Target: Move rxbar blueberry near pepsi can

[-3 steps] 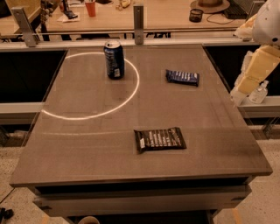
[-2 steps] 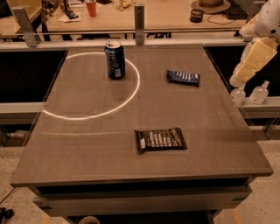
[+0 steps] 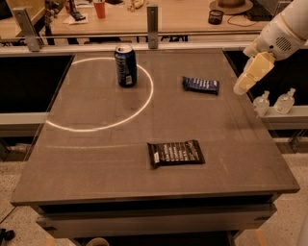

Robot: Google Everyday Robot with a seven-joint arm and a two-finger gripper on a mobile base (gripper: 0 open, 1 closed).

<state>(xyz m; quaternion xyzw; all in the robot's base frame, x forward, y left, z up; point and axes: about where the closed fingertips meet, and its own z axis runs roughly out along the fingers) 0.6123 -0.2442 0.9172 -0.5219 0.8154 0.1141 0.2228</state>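
The gripper (image 3: 246,79) hangs by the table's (image 3: 96,158) right edge, near the blue bar (image 3: 200,85). Its arm (image 3: 284,33) runs out past the view's top and right edges. White lettering on the blue bar, the black bar (image 3: 175,153) and the can (image 3: 125,66) is too small to read. A red cup (image 3: 99,8) and a hat (image 3: 231,6) are cropped at the top.

Single high view, angled down across table (image 3: 96,168) (whole top), claw (image 3: 242,85) upper right

White print on black bar (image 3: 175,153) is illegible; pincer (image 3: 240,88) hovers right of table (image 3: 86,166).
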